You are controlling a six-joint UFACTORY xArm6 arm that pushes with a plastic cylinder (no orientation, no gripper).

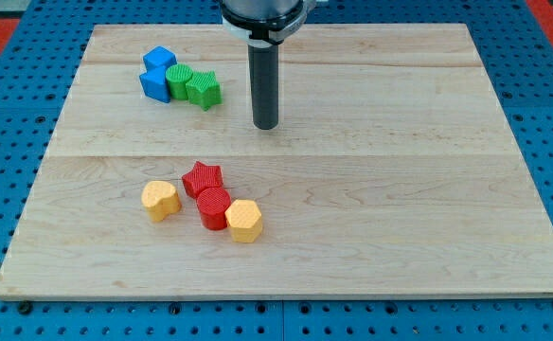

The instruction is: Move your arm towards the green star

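- Hanging from the view's top, the dark rod comes straight down; my tip (266, 125) sits on the wooden board (428, 189), holding nothing and touching no block.
- To the tip's left, near but apart, lies the green star (204, 90).
- Pressed against that star's left side is a green block (179, 81), with two blue blocks (154, 83) (159, 60) beyond it.
- Lower down sits a second cluster: red star (203, 177), red cylinder (214, 207), yellow hexagon (243, 221) touching in a row, and a yellow heart (160, 200) just left.
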